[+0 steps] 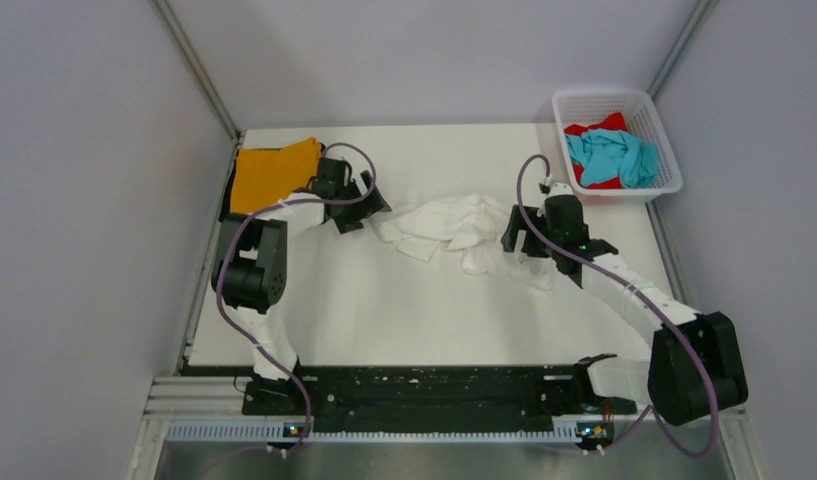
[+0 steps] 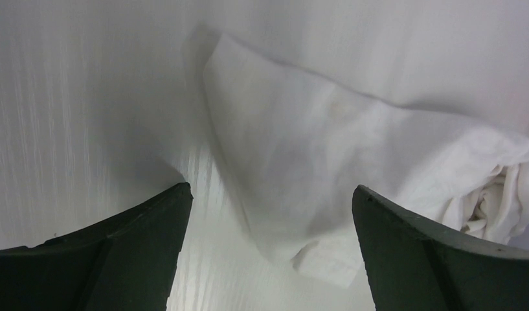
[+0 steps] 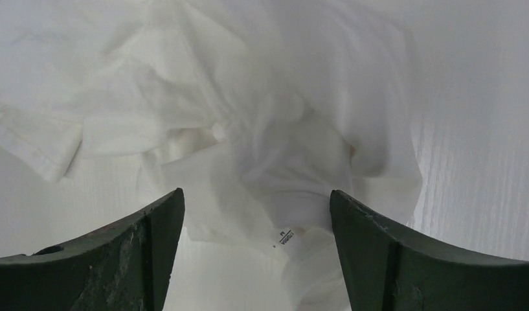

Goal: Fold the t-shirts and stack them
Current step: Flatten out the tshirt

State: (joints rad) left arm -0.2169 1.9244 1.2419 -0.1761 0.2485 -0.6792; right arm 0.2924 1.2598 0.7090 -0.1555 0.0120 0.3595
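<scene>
The large white t-shirt lies crumpled in the middle of the white table. My left gripper is open at its left end; in the left wrist view a sleeve corner lies between the jaws, not gripped. My right gripper is open over the shirt's right end; the right wrist view shows bunched cloth and a neck label between the jaws. The orange t-shirt lies folded at the far left, with a sliver of black cloth under its left edge. The teal and red t-shirts lie in the basket.
A white plastic mesh basket stands at the table's far right corner. Grey walls with metal posts close the table in at the back and sides. A black rail with the arm bases runs along the near edge.
</scene>
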